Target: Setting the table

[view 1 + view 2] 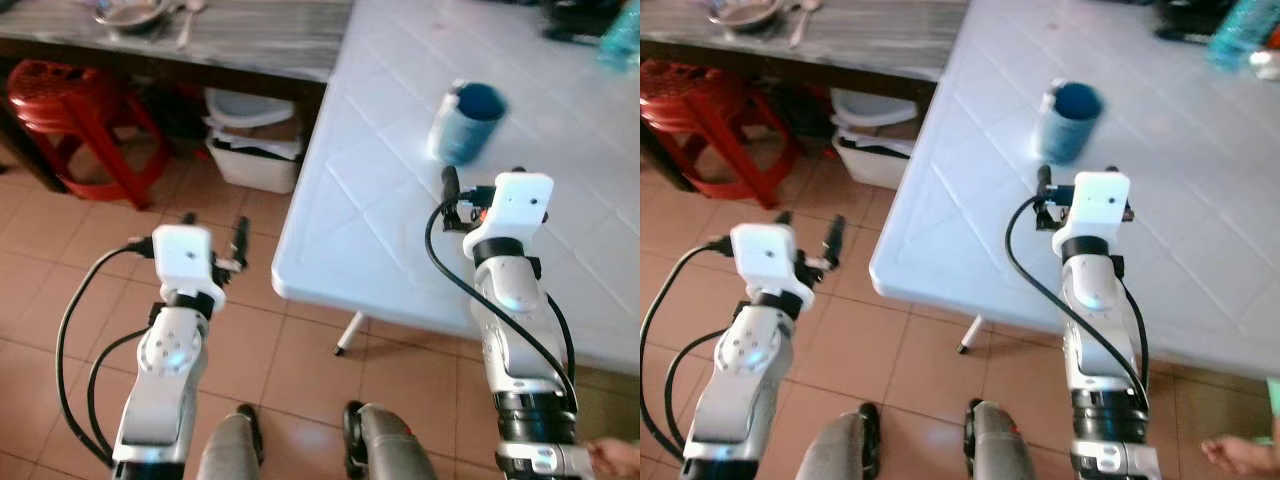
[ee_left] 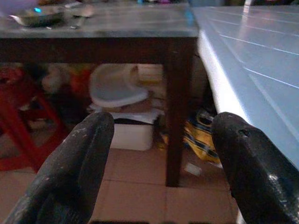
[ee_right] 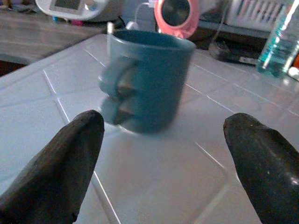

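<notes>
Far left, a red stool [image 1: 75, 115] stands on the tile floor [image 1: 60, 260], half under a dark wood table [image 1: 230, 40]. A metal bowl [image 1: 130, 14] and a spoon [image 1: 186, 22] lie on that table. Under it, more to the right, a white bin [image 1: 255, 150] sits on the floor, with a yellow bag [image 2: 201, 140] just behind the table leg.

The left gripper [image 1: 214, 236] hangs over the floor, near the white table's corner, touching nothing. Its two fingers [image 2: 79, 172] are spread wide apart.

Then comes the white table [image 1: 380, 200] with lines on its top. The blue mug [image 1: 466, 122] stands on it, blurred, handle turned to the left — just past the right gripper [image 1: 1075, 195]. That gripper is over the table, near its front edge, with its fingers [image 3: 60, 168] spread wide and the mug apart from them, ahead and a bit left of the gap.

Far behind the mug sit a pink round thing [image 3: 177, 14] and a white machine [image 3: 77, 7]. A clear bottle [image 3: 280, 42] stands far right.

Low on the right, a person's bare foot peeks in.
</notes>
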Controlling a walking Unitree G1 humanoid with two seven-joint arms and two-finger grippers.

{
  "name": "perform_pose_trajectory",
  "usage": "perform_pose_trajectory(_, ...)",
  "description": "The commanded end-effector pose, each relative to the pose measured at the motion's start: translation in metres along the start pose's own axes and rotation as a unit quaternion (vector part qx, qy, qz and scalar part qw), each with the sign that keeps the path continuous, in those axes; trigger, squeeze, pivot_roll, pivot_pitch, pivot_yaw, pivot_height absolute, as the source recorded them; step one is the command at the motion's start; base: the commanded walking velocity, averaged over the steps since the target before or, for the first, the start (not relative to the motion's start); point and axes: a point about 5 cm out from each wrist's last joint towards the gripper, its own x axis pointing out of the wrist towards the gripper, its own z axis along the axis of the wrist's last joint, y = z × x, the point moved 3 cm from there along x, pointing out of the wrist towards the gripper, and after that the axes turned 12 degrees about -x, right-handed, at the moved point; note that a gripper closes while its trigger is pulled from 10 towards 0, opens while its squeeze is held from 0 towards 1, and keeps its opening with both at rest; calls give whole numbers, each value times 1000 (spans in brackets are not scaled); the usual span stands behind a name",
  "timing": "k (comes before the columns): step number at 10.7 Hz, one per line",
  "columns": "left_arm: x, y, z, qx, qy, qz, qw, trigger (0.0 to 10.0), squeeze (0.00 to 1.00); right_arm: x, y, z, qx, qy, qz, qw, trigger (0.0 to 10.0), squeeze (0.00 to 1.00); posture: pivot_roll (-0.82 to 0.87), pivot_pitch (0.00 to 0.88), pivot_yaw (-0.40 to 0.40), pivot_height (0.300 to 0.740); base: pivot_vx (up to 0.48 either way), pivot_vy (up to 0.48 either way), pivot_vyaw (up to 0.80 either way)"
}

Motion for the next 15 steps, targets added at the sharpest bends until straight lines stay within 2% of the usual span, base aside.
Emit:
perform_pose_trajectory(1, -4, 0, 0, 3, 2, -3, 1000, 10000, 0, 2, 4, -2, 2, 8, 3, 1000, 10000, 0, -7, 273, 10, 740, 0, 0, 0)
perform_pose_trajectory(4, -2, 2, 1, 0, 2, 3, 1000, 10000, 0, 12, 6, 0, 5, 10, 0, 1000, 10000, 0, -4, 288, 14, 740, 0, 0, 0)
perform_pose_trajectory(8, -3, 0, 0, -5, 5, -6, 1000, 10000, 0, 32, 5, 4, -17, 3, 5, 1000, 10000, 0, -5, 300, 11, 740, 0, 0, 0)
perform_pose_trajectory(15, -4, 1, -1, -13, 7, -4, 1000, 10000, 0, 50, -25, 9, -53, -18, -30, 998, 10000, 0, -2, 304, 7, 740, 0, 0, 0)
